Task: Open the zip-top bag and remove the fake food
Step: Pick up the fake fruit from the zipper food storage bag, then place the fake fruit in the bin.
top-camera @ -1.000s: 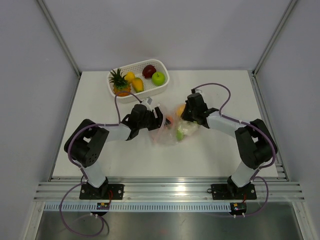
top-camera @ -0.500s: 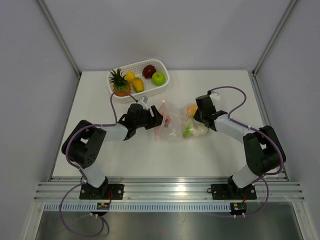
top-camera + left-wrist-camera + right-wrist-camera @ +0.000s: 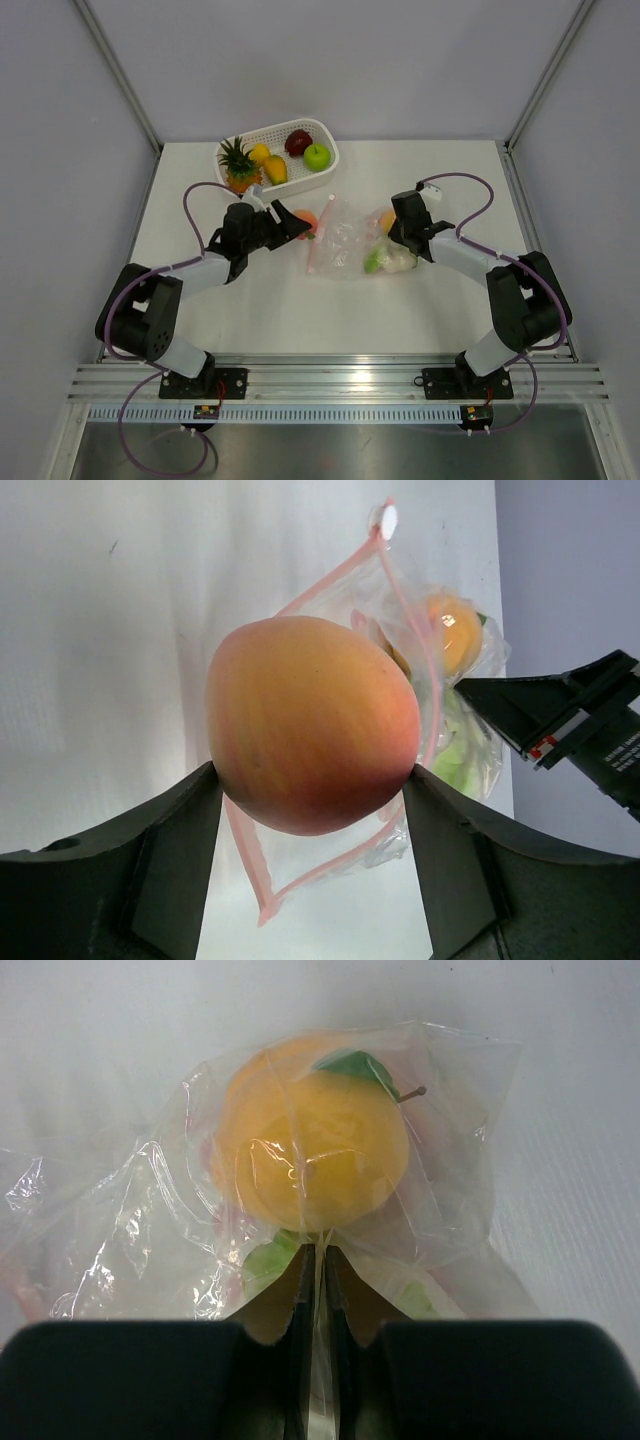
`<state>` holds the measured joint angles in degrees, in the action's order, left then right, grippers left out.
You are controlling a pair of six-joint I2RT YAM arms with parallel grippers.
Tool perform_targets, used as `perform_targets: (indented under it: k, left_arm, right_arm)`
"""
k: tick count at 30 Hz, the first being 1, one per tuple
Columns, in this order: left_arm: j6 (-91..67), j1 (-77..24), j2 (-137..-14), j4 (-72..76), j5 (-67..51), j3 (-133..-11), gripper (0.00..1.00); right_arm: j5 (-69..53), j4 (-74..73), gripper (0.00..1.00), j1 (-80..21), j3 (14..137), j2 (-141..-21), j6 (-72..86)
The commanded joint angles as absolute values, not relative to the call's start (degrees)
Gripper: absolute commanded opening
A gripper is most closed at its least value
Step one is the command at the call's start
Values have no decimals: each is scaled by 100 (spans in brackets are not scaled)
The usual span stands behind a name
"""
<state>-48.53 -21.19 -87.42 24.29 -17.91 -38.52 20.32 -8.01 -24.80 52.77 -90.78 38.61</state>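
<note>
My left gripper [image 3: 298,222] grips an orange-red peach-like fake fruit [image 3: 310,738], held left of the bag and above the table. The clear zip-top bag [image 3: 345,238] lies in the middle with its pink zip strip [image 3: 319,232] open toward the left; its mouth [image 3: 330,810] gapes in the left wrist view. Inside it are an orange [image 3: 312,1155] with a green leaf, a green piece [image 3: 372,264] and a white piece [image 3: 398,262]. My right gripper [image 3: 318,1260] is shut on a fold of the bag's plastic just below the orange, at the bag's right end [image 3: 400,238].
A white perforated basket [image 3: 325,170] stands at the back left with a pineapple [image 3: 240,166], yellow pieces [image 3: 270,164], a dark red piece [image 3: 298,141] and a green apple [image 3: 317,156]. Grey walls enclose the table on three sides.
My left gripper has pulled back to the left, out of the bag, with the peach-like fruit in it. The right gripper has drawn the bag to the right, and the bag now lies stretched out.
</note>
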Motion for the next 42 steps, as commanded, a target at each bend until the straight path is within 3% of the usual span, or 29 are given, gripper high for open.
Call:
perform_targets:
  k: [1, 9, 23, 36, 42]
  left_arm:
    - [-4957, -1934, -8411, 2584, -1907, -3744, 63]
    - [-5274, -1644, -8429, 2348, -1715, -4200, 63]
    - [-4605, -1345, -9509, 607, -484, -7047, 63]
    - [-4474, -1160, -10828, 870, -325, -8130, 64]
    - [-4509, -1125, -10951, 870, -316, -8086, 77]
  right_arm:
    - [2127, -914, 15, -2487, 5344, -8921, 3779]
    - [1890, -844, 13, -2487, 5344, -8965, 3744]
    - [1696, -747, 13, -2487, 5309, -8973, 3683]
    - [1468, -720, 13, -2496, 5353, -8912, 3683]
    - [1476, -712, 13, -2496, 5344, -8886, 3674]
